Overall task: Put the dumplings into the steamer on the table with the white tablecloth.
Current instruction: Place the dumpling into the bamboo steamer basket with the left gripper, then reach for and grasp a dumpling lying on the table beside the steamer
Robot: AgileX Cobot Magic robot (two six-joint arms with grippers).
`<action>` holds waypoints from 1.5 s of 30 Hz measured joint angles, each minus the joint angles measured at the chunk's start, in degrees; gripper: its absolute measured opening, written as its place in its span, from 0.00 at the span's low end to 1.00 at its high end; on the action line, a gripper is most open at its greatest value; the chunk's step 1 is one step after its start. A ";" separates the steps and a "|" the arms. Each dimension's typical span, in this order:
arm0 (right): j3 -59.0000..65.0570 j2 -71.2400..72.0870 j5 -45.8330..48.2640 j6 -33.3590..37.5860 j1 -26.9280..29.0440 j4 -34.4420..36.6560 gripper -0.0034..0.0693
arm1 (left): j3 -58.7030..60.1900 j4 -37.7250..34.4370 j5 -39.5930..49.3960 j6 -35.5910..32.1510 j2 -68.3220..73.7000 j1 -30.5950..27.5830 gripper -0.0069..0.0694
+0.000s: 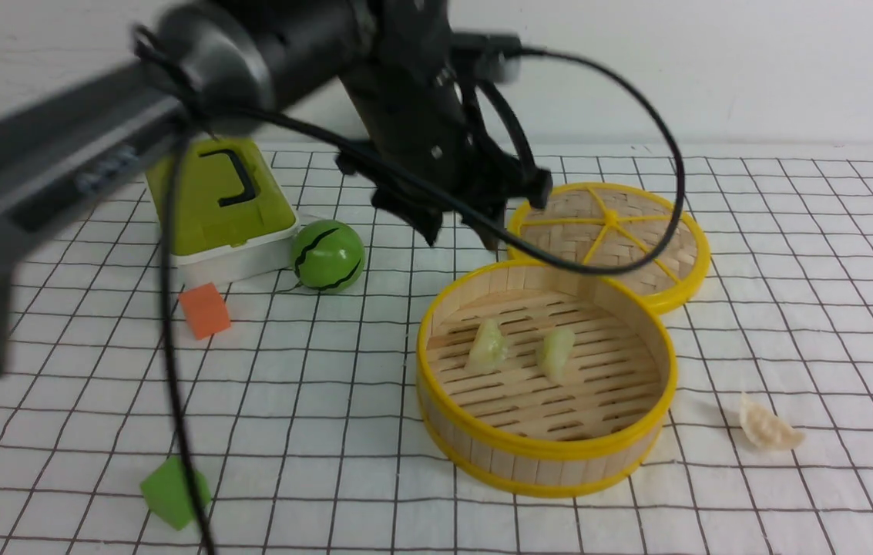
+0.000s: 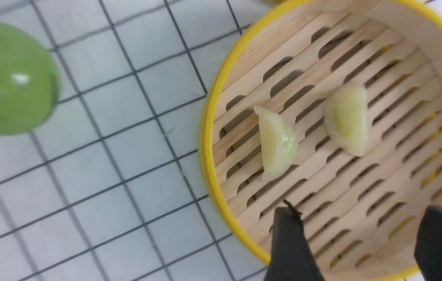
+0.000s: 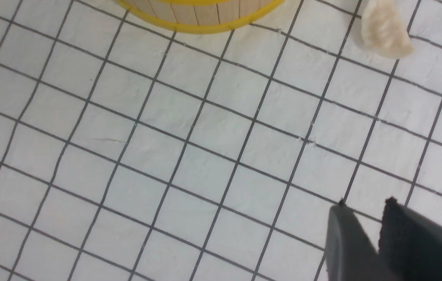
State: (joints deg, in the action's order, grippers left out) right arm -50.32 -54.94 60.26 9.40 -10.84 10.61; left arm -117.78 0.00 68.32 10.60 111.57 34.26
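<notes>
Nearest the robot, a green cube (image 1: 174,492) lies on the surface (image 1: 313,401), whose white tablecloth (image 3: 205,156) is ruled in thin black squares. At the right edge the right claw (image 3: 365,207) hangs high over bare cloth, its jaws parted only slightly and empty. Just ahead of it lies the cream dumpling (image 1: 767,425), the one piece outside the steamer (image 1: 552,451), near the basket's right side but apart from it. On the slatted floor inside rest a pale green dumpling (image 1: 488,344) and its twin (image 1: 557,353), side by side and not touching. Above the basket's far rim hovers the left claw (image 2: 361,210), jaws spread wide and gripping nothing. Farther back sit an orange cube (image 1: 205,310), a green ball (image 1: 327,256), a woven lid (image 1: 613,239) just behind the steamer, and a lime-green box (image 1: 216,204). With two of three dumplings in, the last pick appears to fall to the right arm. It would need to open wider, settle over the cream dumpling, close across its body and lift it clear of the yellow rim.
</notes>
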 joint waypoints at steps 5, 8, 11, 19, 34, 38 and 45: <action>-5.22 -9.68 -1.34 0.00 0.00 -1.43 0.47 | 5.75 3.18 2.70 -0.45 -15.37 0.00 0.64; -6.45 -13.72 -2.12 -0.45 0.00 -2.71 0.55 | 11.08 3.28 2.70 -0.45 -21.18 0.00 0.64; -7.08 -18.33 -4.40 -2.07 0.00 -5.16 0.65 | 20.64 3.00 2.70 -0.45 -29.59 0.00 0.63; -7.44 -32.74 -17.02 -7.34 0.00 -13.67 0.71 | 54.43 0.00 -5.68 -0.45 -53.33 0.00 0.61; -9.06 -49.06 -28.45 -10.55 -0.03 -19.42 0.67 | 79.56 -2.13 -11.88 -0.45 -71.30 0.00 0.57; -9.26 -49.17 -28.85 -11.54 -0.03 -19.71 0.56 | 79.56 -2.13 -12.88 -0.45 -71.36 0.00 0.56; -11.79 -48.33 -23.15 -11.77 -0.03 -21.24 0.29 | 79.56 -2.13 -14.40 -0.45 -71.36 0.00 0.56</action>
State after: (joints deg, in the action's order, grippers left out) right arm -62.11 -103.27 37.11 -2.37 -10.87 -10.63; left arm -38.22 -2.13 53.92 10.16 40.22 34.26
